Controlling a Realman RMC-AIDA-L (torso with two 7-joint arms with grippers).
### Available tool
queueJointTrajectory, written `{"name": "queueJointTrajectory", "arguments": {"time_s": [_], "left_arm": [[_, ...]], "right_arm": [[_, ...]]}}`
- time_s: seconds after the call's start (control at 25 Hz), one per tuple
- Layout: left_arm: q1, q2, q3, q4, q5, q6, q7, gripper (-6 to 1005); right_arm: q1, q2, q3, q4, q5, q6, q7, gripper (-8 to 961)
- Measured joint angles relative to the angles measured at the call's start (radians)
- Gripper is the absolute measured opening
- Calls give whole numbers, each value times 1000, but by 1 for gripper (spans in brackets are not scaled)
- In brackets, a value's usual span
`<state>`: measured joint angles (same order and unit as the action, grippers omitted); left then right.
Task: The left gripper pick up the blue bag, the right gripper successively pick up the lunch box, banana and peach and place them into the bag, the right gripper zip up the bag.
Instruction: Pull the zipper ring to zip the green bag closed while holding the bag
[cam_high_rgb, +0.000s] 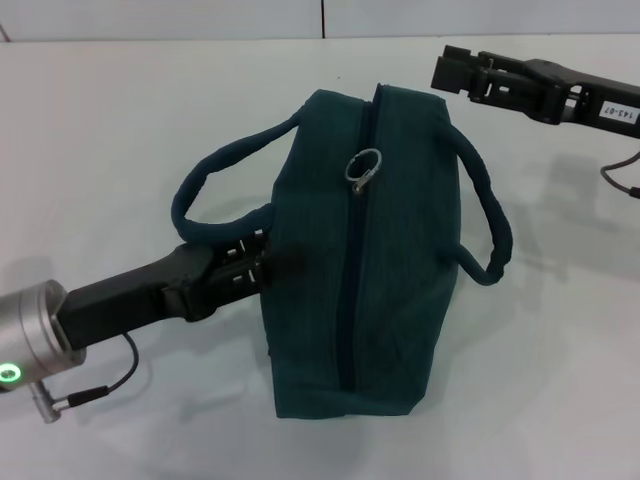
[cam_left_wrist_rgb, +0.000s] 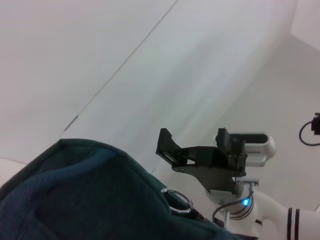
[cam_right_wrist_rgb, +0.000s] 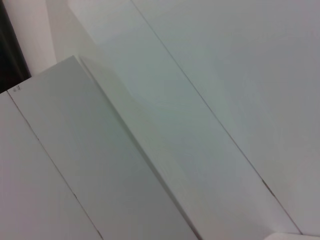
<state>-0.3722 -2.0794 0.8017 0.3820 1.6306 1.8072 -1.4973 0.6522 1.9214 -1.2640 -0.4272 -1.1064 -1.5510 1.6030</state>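
head view shows the blue bag (cam_high_rgb: 380, 260) zipped, ring pull (cam_high_rgb: 364, 168) midway; left gripper (cam_high_rgb: 250, 262) part open at its side, right gripper (cam_high_rgb: 452, 70) open beyond it; zipping looks finished, left gripper closes next

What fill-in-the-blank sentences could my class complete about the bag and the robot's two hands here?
1. The zipper on the blue bag is ____.
2. The left hand is at the bag's ____.
3. The right hand holds ____.
4. The metal ring pull lies on the bag's ____.

Missing words: closed; side; nothing; top
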Motion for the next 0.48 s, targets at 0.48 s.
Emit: {"name": "queueJointTrajectory", "arguments": {"time_s": [0.48], "left_arm": [[-15,1,11,2,11,6,-15,572]], "right_arm": [[-3,21,-10,0,-24,-16,22,781]]}}
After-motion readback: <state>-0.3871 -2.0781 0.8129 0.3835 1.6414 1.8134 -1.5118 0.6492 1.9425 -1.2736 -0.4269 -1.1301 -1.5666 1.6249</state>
